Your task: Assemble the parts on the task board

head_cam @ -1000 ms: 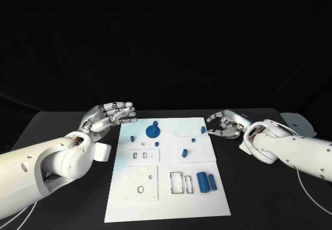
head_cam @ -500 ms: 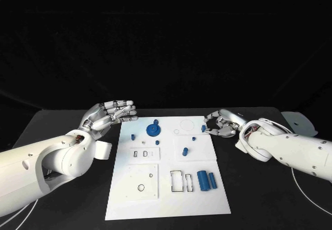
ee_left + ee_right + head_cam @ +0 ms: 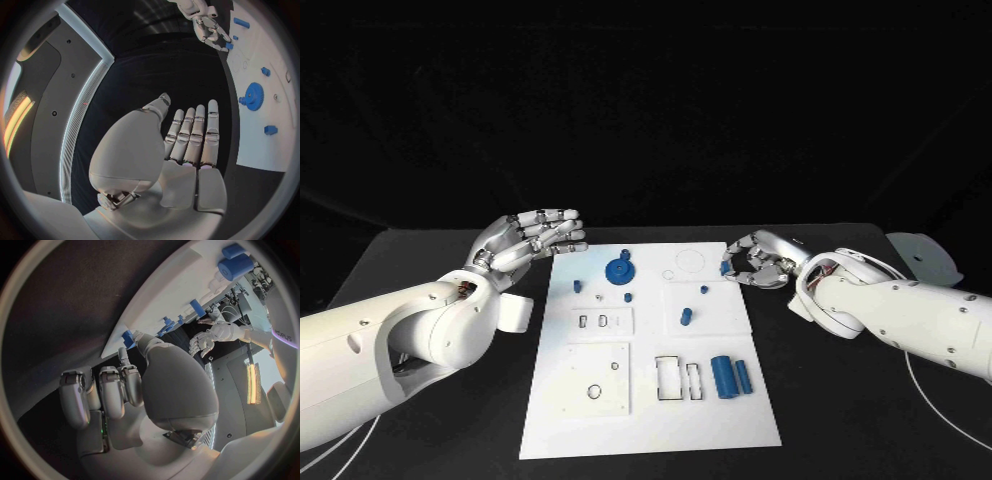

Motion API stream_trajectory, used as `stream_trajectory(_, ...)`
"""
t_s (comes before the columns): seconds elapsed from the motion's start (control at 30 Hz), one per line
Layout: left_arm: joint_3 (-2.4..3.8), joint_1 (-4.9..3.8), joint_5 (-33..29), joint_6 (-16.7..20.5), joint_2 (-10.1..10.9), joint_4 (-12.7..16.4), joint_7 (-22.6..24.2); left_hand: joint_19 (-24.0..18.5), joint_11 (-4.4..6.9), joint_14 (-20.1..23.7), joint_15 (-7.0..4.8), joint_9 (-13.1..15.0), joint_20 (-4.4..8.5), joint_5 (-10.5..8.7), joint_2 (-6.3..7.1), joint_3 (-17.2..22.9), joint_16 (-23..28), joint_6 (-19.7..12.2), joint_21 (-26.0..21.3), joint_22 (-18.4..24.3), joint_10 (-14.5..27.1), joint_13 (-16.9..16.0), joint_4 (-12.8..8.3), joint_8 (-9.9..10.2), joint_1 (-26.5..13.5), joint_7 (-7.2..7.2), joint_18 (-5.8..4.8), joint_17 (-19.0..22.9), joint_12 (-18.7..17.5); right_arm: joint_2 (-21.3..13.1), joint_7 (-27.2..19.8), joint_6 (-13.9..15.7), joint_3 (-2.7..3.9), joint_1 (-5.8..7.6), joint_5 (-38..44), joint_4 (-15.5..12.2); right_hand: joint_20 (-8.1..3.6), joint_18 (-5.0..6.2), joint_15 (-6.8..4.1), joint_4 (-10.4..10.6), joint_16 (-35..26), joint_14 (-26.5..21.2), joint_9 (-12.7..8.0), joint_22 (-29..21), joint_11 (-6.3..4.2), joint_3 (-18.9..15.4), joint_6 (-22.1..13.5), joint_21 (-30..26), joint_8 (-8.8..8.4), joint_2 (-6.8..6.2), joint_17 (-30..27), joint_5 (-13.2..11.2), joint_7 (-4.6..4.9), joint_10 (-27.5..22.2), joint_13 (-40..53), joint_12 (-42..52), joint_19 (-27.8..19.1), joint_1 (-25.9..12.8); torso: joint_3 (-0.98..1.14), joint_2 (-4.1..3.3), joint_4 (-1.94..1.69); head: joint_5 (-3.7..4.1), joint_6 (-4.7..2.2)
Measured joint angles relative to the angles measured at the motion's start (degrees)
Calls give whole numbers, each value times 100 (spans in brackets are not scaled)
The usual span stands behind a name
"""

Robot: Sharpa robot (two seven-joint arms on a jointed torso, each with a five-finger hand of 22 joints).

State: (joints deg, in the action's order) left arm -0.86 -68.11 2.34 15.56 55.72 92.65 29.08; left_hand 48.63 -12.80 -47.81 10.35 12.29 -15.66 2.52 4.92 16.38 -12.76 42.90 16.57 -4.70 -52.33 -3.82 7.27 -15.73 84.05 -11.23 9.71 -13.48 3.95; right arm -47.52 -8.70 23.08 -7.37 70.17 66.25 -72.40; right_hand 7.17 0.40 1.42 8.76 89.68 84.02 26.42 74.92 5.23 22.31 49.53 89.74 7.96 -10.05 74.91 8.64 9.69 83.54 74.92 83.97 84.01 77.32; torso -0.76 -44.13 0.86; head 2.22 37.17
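The white task board (image 3: 646,420) lies in the middle of the table. On it are a blue gear (image 3: 617,270), several small blue pegs such as one (image 3: 685,318) near the centre, and two blue cylinders (image 3: 730,378) at the lower right. A small blue part (image 3: 723,268) stands at the board's right edge. My right hand (image 3: 762,262) is beside that part, and its thumb and index fingertips are at the small blue part (image 3: 128,338), one on each side. My left hand (image 3: 531,238) hovers off the board's far left corner, fingers spread and holding nothing.
A white disc-like object (image 3: 920,255) lies at the far right of the table. A white block (image 3: 515,316) juts from my left forearm as part of the arm, left of the board. White plates with slots and holes (image 3: 600,380) lie on the board's near half.
My right hand has moved slightly left at the board's right edge, closer to the small blue part there. The left hand has stayed in place.
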Motion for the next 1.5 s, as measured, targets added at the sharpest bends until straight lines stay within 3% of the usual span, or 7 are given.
stream_trajectory(0.6, 0, -1, 0, 0, 4, 6, -2, 0, -21, 0, 0, 0, 0, 0, 0, 25, 19, 0, -23, 10, 22, 0, -25, 0, 0, 0, 0, 0, 0, 81, 74, -20, -1, -2, 1, 21, 1, 0, -13, 1, 0, -13, 6, -1, -21, 62, 74, 0, 22, 26, 1, 0, 3, 20, -1, 29, 0, 21, 3, -5, -2, -1, 16)
stream_trajectory(0.67, 0, -1, 0, 0, 4, 6, -2, 0, -22, 0, 0, 0, 0, 0, 0, 24, 19, 0, -23, 10, 22, 0, -24, 0, 0, 0, 0, 0, 0, 86, 78, -19, -1, -2, 1, 24, 1, 0, -21, 1, 0, -21, 15, -1, -21, 62, 115, 0, 22, 94, 4, 0, 3, 20, -1, 52, 0, 26, 3, -5, -2, 0, 18)
stream_trajectory(0.87, 0, -1, 0, -1, 6, 6, -5, 0, -21, 0, 0, 0, 0, 0, 0, 24, 19, 0, -22, 10, 22, 0, -24, 0, 0, 0, 0, 0, 0, 100, 82, -1, -1, -2, 2, 36, 1, 0, -43, -21, 0, 1, 55, -2, -41, 180, 308, 0, 157, 190, 4, 0, -47, 41, -1, 88, 0, 50, 3, -4, -2, 1, 21)
stream_trajectory(1.1, 0, -1, 0, -3, 9, 8, -9, 0, -21, 0, 0, 0, 0, 0, 0, 24, 19, 0, -22, 10, 22, 0, -24, 0, 0, 0, 0, 0, 0, 113, 84, 52, -2, -2, -4, 42, -115, 0, -177, -111, 0, -10, 147, 1, -165, 269, 579, 0, 395, 283, 4, -68, -193, 39, -1, 113, -11, 51, 3, -2, -1, -3, 21)
stream_trajectory(1.2, 0, -1, 0, -4, 12, 10, -11, 0, -21, 0, 0, 0, 0, 0, 0, 24, 19, 0, -22, 10, 21, 0, -24, 0, 0, 0, 0, 0, 0, 119, 89, 104, -2, -2, -6, 43, -164, 0, -203, -150, 0, 4, 149, 3, -193, 306, 605, 0, 491, 329, 3, -81, -201, 53, -2, 113, 0, 66, 3, -2, -1, -3, 21)
stream_trajectory(1.37, 0, -1, 0, -4, 16, 11, -15, 0, -21, 0, 0, 0, 0, 0, 0, 24, 19, 0, -22, 10, 21, 0, -24, 0, 0, 0, 0, 0, 0, 112, 105, 237, -2, -2, -9, 15, -164, -1, -217, -206, 0, -10, 148, 3, -205, 362, 604, 0, 492, 397, 3, -205, -202, 41, -2, 113, 0, 73, 2, -2, -2, -9, 29)
stream_trajectory(1.5, 0, 0, 1, -5, 21, 11, -18, 0, -21, 0, 0, 0, 0, 0, 0, 24, 19, 0, -22, 10, 21, 0, -24, 0, 0, 0, 0, 0, 0, 47, 154, 360, -1, -2, -13, -163, -164, -1, -217, -206, 0, -10, 148, 2, -205, 362, 604, 0, 492, 418, 3, -215, -202, 41, -2, 113, 0, 65, 2, 1, -1, -31, 36)
